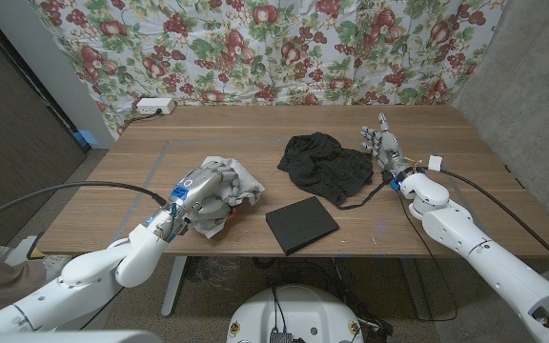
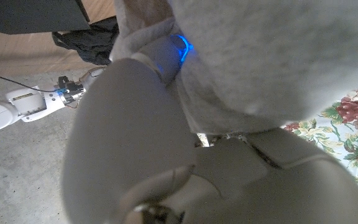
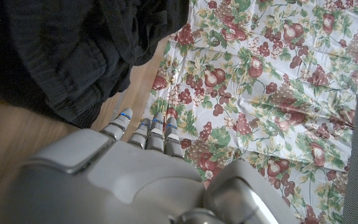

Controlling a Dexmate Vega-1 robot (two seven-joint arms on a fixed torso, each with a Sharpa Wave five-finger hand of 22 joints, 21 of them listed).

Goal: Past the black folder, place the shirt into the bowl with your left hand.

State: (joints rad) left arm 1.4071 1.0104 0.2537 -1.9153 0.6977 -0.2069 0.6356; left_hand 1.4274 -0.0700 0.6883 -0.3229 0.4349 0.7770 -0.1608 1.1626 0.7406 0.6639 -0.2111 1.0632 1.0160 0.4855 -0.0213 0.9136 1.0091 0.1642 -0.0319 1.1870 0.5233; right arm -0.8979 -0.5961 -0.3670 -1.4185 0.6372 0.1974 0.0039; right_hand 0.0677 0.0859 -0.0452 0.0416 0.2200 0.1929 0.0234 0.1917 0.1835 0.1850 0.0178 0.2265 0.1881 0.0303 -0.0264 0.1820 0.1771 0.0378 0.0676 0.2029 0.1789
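The left hand (image 1: 201,193) sits on the grey shirt (image 1: 239,183) near the worktop's (image 1: 141,191) front edge, fingers closed into the cloth. The black folder (image 1: 300,224) lies just beside it at the front edge. The right hand (image 1: 386,151) stands by the black garment (image 1: 324,164) toward the right edge, fingers straight and holding nothing.

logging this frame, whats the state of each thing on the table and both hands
light grey crumpled shirt: bunched on the table, left hand on it
left hand: fingers in the shirt, grip cannot be told
black crumpled cloth: heaped, untouched
flat black folder: closed, lying flat
right hand: open, fingers up, beside the cloth
white power strip: at the far edge
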